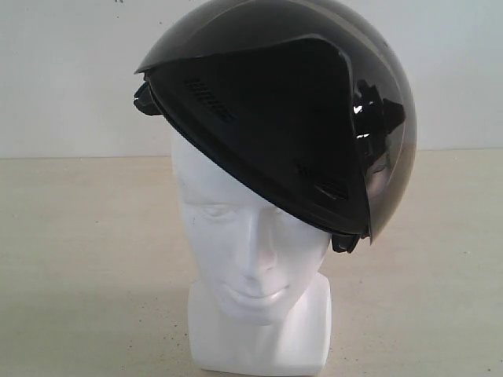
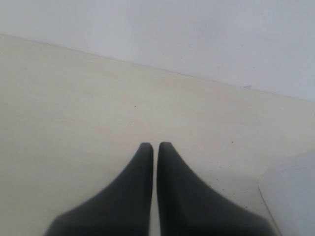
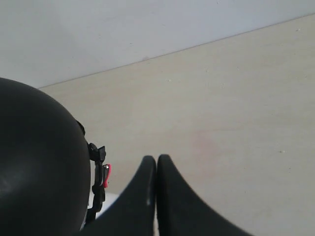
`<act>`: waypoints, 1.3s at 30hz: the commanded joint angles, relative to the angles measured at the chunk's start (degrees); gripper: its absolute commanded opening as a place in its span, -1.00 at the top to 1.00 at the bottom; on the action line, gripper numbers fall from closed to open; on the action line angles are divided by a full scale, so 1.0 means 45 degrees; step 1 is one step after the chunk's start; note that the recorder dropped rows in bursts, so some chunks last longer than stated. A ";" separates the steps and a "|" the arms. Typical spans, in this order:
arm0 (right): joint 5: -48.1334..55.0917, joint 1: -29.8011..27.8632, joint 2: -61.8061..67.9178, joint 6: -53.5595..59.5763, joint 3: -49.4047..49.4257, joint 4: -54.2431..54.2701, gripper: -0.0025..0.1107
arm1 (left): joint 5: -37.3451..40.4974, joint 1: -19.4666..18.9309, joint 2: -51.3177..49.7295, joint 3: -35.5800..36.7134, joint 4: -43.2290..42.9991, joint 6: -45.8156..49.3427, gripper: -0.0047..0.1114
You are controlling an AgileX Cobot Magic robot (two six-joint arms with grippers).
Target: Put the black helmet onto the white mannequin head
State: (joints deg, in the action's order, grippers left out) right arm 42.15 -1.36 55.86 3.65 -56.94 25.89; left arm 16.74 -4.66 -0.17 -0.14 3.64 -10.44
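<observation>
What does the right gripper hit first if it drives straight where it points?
Likely the bare beige tabletop, or the plain white wall behind it; depth is unclear. The shut right gripper has nothing else ahead. The round shiny black helmet sits beside that line, not in it.

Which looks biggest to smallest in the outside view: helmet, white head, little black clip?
1. black helmet
2. white mannequin head, its top hidden under the helmet
3. little black clip at the helmet's lower edge
</observation>
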 commanded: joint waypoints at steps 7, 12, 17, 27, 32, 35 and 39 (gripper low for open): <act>-0.0175 -0.0087 0.0054 0.0289 -0.0105 0.0161 0.96 | -0.0005 0.0082 0.0039 0.0031 0.0086 0.0002 0.84; -0.0174 -0.0087 0.0052 0.0284 -0.0105 0.0161 0.96 | -0.0005 0.0082 0.0039 0.0031 -0.0305 0.0372 0.84; -0.0058 -0.0087 0.0052 0.0284 -0.0105 0.0161 0.96 | -0.0005 0.0082 0.0039 0.0031 -0.1137 0.1073 0.84; 0.0226 -0.0009 0.0052 0.1894 -0.0157 0.2535 0.96 | -0.0005 0.0082 0.0039 0.0031 -0.1137 0.1299 0.84; 0.0229 -0.0106 0.0263 0.1868 -0.0236 0.2611 0.96 | -0.0005 0.0082 0.0039 0.0031 -0.1137 0.1299 0.84; 0.0677 -0.0356 0.1075 0.1168 -0.0236 0.2556 0.96 | -0.0005 0.0082 0.0039 0.0031 -0.1137 0.1299 0.84; 0.1111 -0.0384 0.1967 0.2107 -0.0236 0.3615 0.96 | -0.0005 0.0082 0.0039 0.0031 -0.1137 0.1299 0.84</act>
State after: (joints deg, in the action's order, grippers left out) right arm 46.43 -2.79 63.96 10.35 -57.62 39.17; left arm 16.74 -4.66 -0.17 -0.14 -1.26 -4.85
